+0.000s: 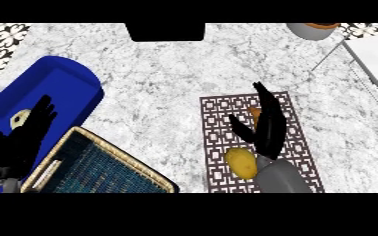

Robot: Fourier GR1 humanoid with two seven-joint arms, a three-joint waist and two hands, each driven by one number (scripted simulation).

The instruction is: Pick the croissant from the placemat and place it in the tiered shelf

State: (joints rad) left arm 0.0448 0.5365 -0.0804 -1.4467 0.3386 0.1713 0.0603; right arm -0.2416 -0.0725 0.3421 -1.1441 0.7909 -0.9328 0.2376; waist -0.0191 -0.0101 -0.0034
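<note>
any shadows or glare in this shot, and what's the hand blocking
Head view: even light, no glare on the marble counter, no clear cast shadows. The right hand over the placemat covers most of the croissant, only an orange sliver showing; the yellow lemon-like item sits unobstructed.

right hand [267, 125] extended with fingers straight, left hand [29, 130] open at the edge.

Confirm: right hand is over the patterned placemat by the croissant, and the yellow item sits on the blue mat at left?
Not quite. In the head view the yellow item lies on the patterned placemat, near the right hand and the croissant, not on the blue mat.
</note>
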